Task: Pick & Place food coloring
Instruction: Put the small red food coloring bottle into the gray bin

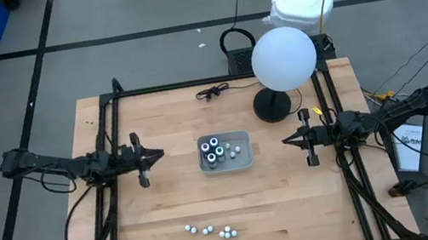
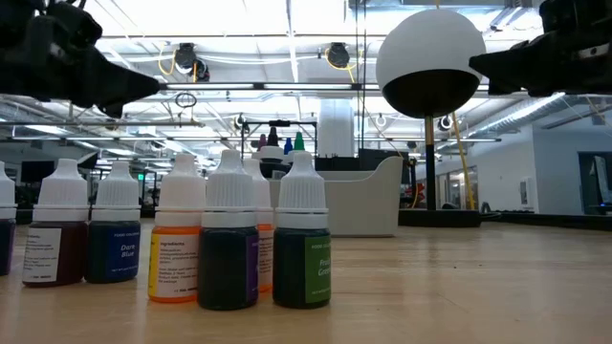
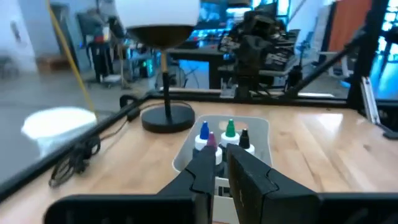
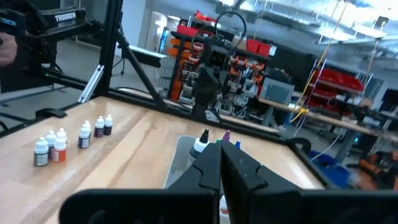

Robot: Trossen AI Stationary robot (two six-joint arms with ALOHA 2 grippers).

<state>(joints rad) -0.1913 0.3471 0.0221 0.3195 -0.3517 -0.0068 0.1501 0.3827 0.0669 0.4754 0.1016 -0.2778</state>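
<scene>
Wooden tabletop (image 1: 166, 196) fills the frame under both arms, with a workshop beyond. Food coloring sits in two lots: several bottles stand upright inside the grey tray (image 1: 244, 162) at mid-table, packed together so they stay put, while a loose cluster of small white-capped bottles (image 1: 211, 229) stands near the front edge, well apart from the tray, probably the ones yet to be moved or already set out; which way the transfer runs I cannot tell. Left gripper (image 1: 156, 154) hovers beside the tray, its fingers nearly together and holding nothing. Right gripper (image 1: 288, 139) waits on the tray's other side, fully closed and empty. A globe lamp (image 1: 283, 58) stands behind the tray.
</scene>
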